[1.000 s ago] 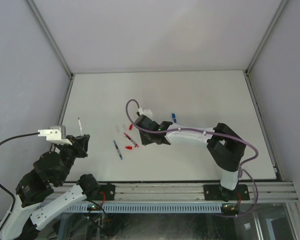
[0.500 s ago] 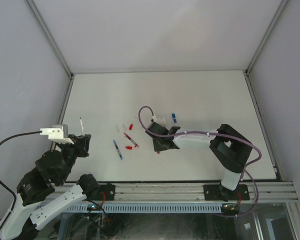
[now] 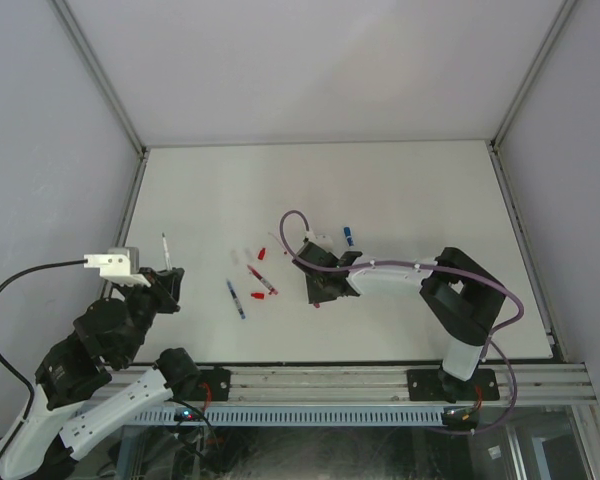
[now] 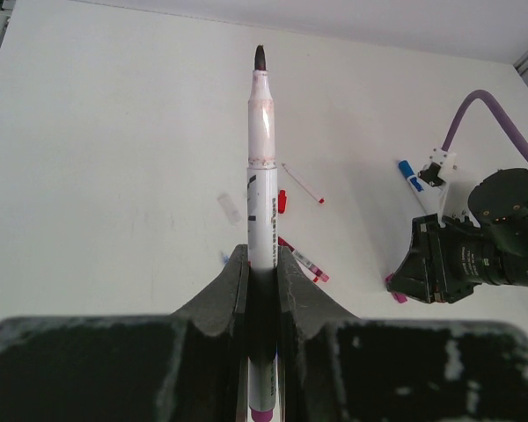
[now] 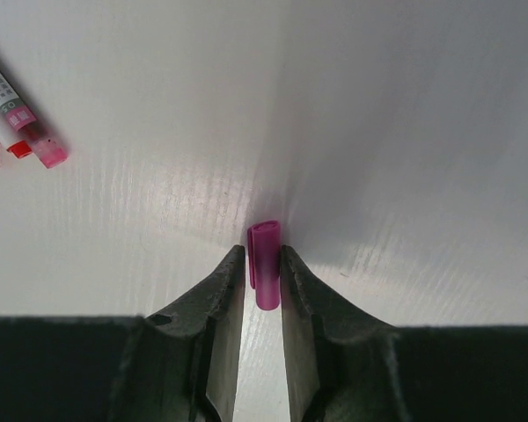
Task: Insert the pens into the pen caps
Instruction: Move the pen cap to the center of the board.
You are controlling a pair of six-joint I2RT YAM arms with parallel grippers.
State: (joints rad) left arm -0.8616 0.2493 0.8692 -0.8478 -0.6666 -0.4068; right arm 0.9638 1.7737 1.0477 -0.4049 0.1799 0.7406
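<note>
My left gripper [image 4: 262,264] is shut on a white pen [image 4: 262,176] with a magenta end; its bare dark tip points away from me. In the top view this pen [image 3: 164,250] sticks out of the left gripper [image 3: 166,272] at the table's left edge. A magenta pen cap [image 5: 266,255] lies on the table between the fingers of my right gripper [image 5: 262,257]. The right finger touches it and a thin gap shows at the left finger. The jaws stand slightly open.
Left of the right gripper [image 3: 318,296] lie a blue pen [image 3: 236,298], a red pen [image 3: 262,280] and two red caps [image 3: 261,253] [image 3: 257,296]. A blue-ended piece [image 3: 348,236] lies behind the right wrist. A pen end [image 5: 22,119] shows at upper left in the right wrist view.
The right gripper moved right, away from the pen cluster, and came down to the table with the magenta cap. Its jaws have widened a little. The left arm barely shifted.
</note>
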